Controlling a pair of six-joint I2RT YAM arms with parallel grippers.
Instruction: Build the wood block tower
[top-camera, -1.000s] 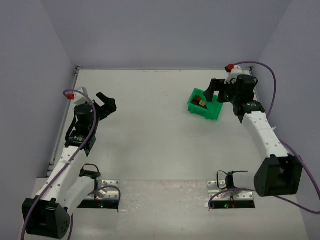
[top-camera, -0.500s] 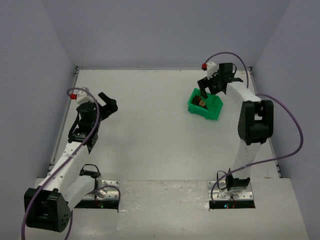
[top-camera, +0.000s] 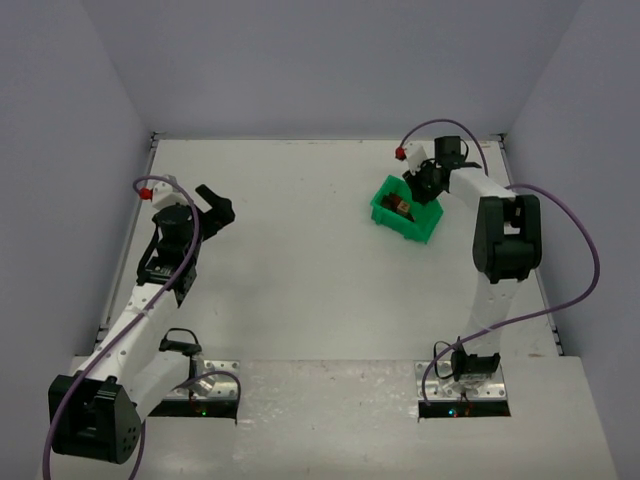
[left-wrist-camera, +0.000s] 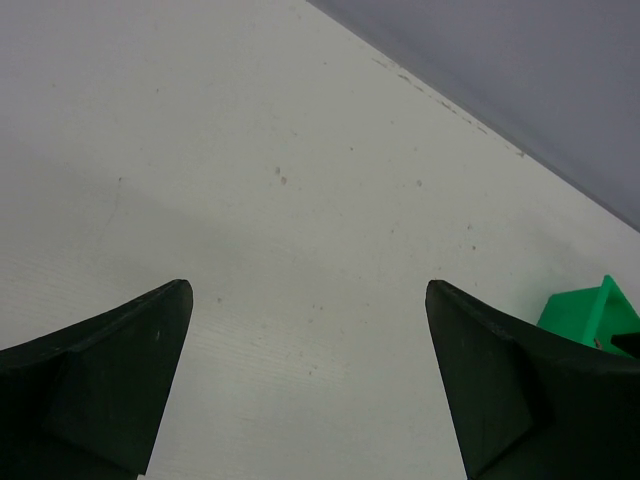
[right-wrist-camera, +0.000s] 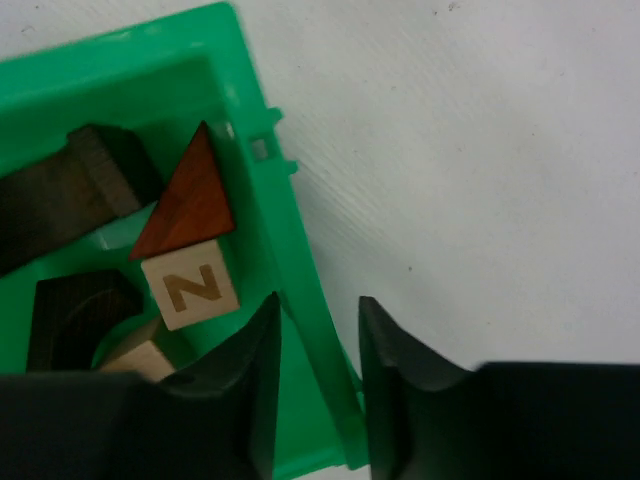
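Observation:
Small wooden blocks lie inside a green bin (top-camera: 425, 222): a reddish-brown triangle (right-wrist-camera: 186, 207), a light tan cube marked N (right-wrist-camera: 190, 289), dark brown pieces (right-wrist-camera: 55, 205) and another tan block (right-wrist-camera: 135, 352). From above they show as a brown cluster (top-camera: 398, 205). My right gripper (right-wrist-camera: 318, 300) straddles the bin's wall (right-wrist-camera: 300, 255), one finger inside and one outside, closed narrowly on it; in the top view it (top-camera: 421, 186) sits at the bin's far right corner. My left gripper (top-camera: 215, 206) hovers open over bare table at the left, its fingers (left-wrist-camera: 120, 350) holding nothing.
White table top (top-camera: 300, 250) enclosed by grey walls. The bin's corner (left-wrist-camera: 585, 315) shows at the right edge of the left wrist view. A raised table border (top-camera: 152, 150) runs along the left and far sides.
The right arm swung over the bin and lowered onto its wall, and its jaws went from wide open to closed on that wall. The bin shifted slightly left. The left arm barely moved.

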